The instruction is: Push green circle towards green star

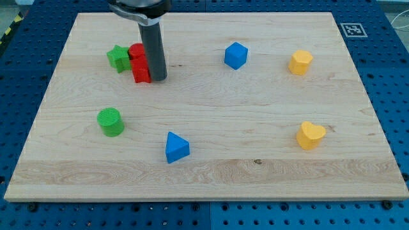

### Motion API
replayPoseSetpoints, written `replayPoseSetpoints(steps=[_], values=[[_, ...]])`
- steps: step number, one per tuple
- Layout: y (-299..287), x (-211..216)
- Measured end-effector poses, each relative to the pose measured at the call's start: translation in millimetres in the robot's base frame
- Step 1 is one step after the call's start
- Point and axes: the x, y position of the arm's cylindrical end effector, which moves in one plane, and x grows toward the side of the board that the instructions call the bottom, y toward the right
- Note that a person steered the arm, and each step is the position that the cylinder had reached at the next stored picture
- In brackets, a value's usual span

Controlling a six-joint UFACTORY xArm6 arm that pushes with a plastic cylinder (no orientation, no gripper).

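Bright, even light falls on the pale wooden tabletop (211, 172), apparently from overhead, since shadows are short and soft. The dark rod casts only a faint smudge around my tip (158, 79) at its base. The green circle (111, 122), below and to the left of my tip, has a thin dark edge under it; the blue triangle block (176, 147), lower still, shows one shaded face. No harsh glare appears anywhere (the wood looks matte). Focus is sharp across the tabletop, grain lines clear. The rod's upper part, cut by the view's top, looks slightly soft. The tabletop edges run straight, without visible bending.
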Motion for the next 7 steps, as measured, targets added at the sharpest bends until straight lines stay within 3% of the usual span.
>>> replayPoseSetpoints(steps=[3, 7], values=[[-2, 6], [-13, 94]])
